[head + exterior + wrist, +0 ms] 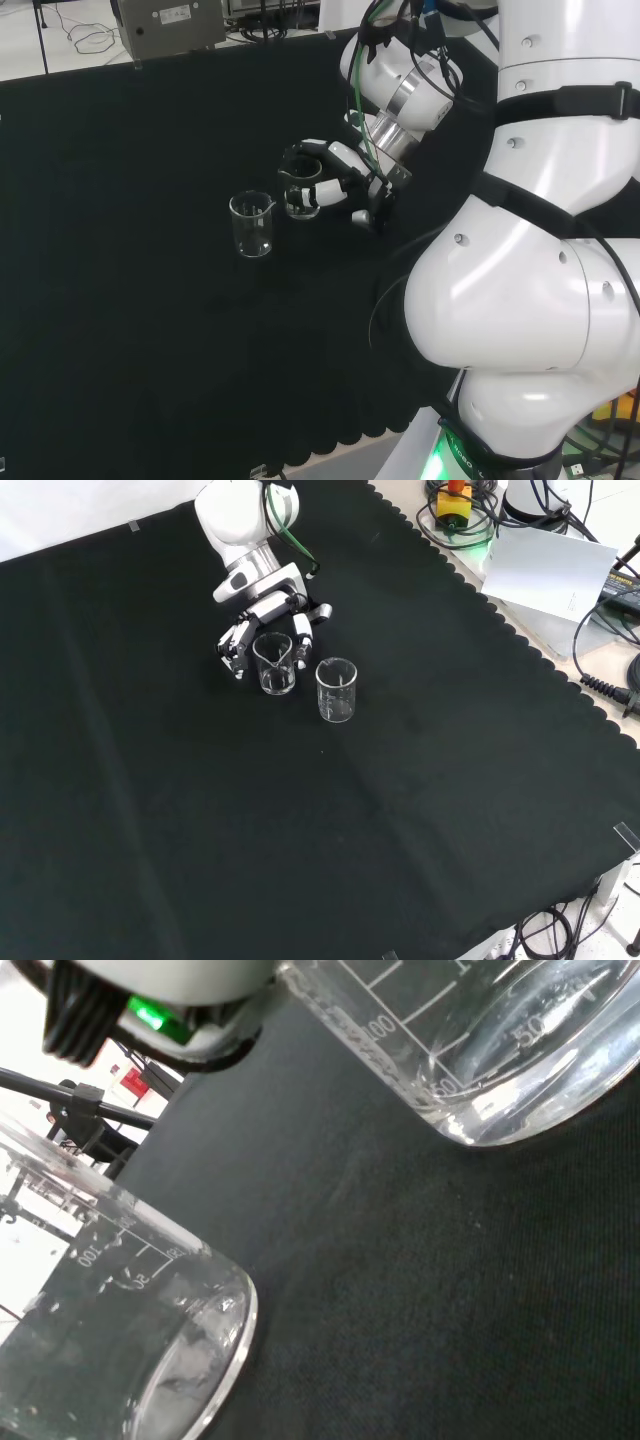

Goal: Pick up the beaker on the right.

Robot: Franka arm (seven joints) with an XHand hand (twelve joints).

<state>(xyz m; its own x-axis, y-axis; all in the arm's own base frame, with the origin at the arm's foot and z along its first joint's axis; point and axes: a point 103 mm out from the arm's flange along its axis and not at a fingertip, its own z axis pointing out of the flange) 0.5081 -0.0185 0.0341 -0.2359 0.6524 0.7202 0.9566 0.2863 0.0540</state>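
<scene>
Overhead, in the head view, two clear glass beakers stand upright on the black-clothed table (120,300), near one another but apart. The right-hand beaker (301,186) sits within the robot hand (340,180), whose black and white fingers (322,192) curl round its wall, so the robot hand is grasping that beaker. The other beaker (252,224) stands free, a little to the left and nearer the camera. The arm's big white links (540,250) rise at the view's right, and a grey box (170,25) sits at the far edge of the table.

From the front view, the robot hand comes in from the top, and its fingers (237,642) flank the held beaker on both sides. This beaker's base appears to rest on the cloth. The free beaker stands just to the right and slightly lower in this view, touching nothing. A white sheet (550,570) and cables (600,650) lie past the cloth's scalloped edge.

Close up, the wrist view shows the bases of two glass beakers with printed graduation marks, black cloth between them. Which of the two is the held one I cannot tell from here.
</scene>
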